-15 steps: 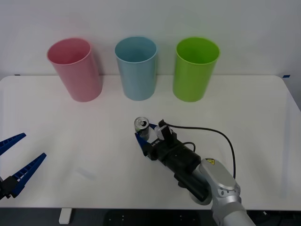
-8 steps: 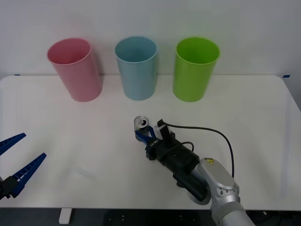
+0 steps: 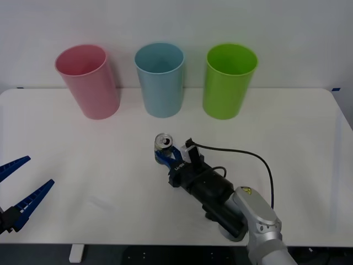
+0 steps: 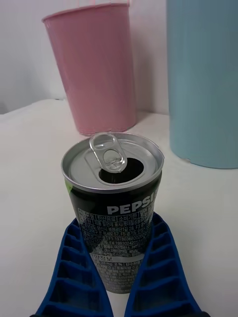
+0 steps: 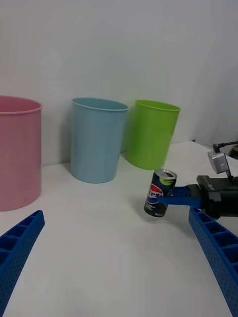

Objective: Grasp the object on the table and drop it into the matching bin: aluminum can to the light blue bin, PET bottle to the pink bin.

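The left end effector (image 3: 16, 196) waits spread open at the tabletop's (image 3: 287, 127) left edge, well apart from the work. At the back stand the pink bin (image 3: 88, 81), then the blue bin (image 3: 160, 79), with a green bin (image 3: 229, 81) beyond. Mid-tabletop, the right end effector (image 3: 165, 156) has its blue fingers (image 4: 74, 277) clamped on the can's (image 3: 164, 143) lower body. Judging by the left wrist view, the can (image 5: 160, 192) may be just clear of the surface. Grasping looks done; carrying it to the blue bin and releasing remain.
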Motion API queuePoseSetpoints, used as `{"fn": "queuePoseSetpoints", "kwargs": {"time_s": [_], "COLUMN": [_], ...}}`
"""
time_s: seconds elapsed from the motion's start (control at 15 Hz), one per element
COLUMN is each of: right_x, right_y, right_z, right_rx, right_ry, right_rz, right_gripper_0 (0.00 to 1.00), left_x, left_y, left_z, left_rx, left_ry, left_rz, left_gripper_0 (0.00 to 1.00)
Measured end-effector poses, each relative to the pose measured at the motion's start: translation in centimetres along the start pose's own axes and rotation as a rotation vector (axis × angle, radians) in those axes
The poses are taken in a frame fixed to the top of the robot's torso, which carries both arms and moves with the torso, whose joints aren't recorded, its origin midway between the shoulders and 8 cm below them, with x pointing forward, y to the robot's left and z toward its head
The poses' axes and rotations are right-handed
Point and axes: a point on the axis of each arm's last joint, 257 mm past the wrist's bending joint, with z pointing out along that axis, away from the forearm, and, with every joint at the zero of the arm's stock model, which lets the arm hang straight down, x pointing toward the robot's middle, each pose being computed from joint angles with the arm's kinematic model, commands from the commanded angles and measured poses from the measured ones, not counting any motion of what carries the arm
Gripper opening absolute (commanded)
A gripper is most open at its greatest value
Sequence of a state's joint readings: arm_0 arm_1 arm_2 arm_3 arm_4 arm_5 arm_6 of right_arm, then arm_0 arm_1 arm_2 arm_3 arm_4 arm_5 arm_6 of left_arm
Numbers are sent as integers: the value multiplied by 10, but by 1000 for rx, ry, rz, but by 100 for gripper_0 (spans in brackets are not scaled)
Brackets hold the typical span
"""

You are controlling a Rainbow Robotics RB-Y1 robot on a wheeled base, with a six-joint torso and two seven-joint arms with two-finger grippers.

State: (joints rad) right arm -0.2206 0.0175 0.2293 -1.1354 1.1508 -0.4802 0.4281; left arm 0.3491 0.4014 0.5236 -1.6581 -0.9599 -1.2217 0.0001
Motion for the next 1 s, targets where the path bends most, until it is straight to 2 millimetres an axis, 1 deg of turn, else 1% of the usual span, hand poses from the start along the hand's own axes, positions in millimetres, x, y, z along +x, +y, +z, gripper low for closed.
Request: {"fn": "queuePoseSetpoints", "kwargs": {"time_s": [0.13, 0.33, 0.53, 0.6, 0.73, 0.87, 1.0], "right_x": [-11, -20, -39, -47, -70, -90, -116], "right_y": [6, 5, 4, 4, 4, 3, 2], "right_z": [-10, -39, -64, -73, -87, -98, -107], "right_rx": [-1, -13, -16, -17, -22, -36, -57], "right_ry": [-33, -57, -84, -93, -124, -148, -180], "right_rz": [6, 10, 29, 48, 73, 99, 126], "right_gripper_0": [0, 0, 0, 0, 0, 0, 0], "left_x": [0, 0, 0, 0, 0, 0, 0], "left_y": [0, 0, 0, 0, 0, 0, 0], "left_z": [0, 0, 0, 0, 0, 0, 0], "left_rx": [0, 0, 0, 0, 0, 0, 0], "left_ry": [0, 0, 0, 0, 0, 0, 0], "left_rz": [0, 0, 0, 0, 0, 0, 0], "left_gripper_0": [100, 100, 100, 100, 100, 100, 100]}}
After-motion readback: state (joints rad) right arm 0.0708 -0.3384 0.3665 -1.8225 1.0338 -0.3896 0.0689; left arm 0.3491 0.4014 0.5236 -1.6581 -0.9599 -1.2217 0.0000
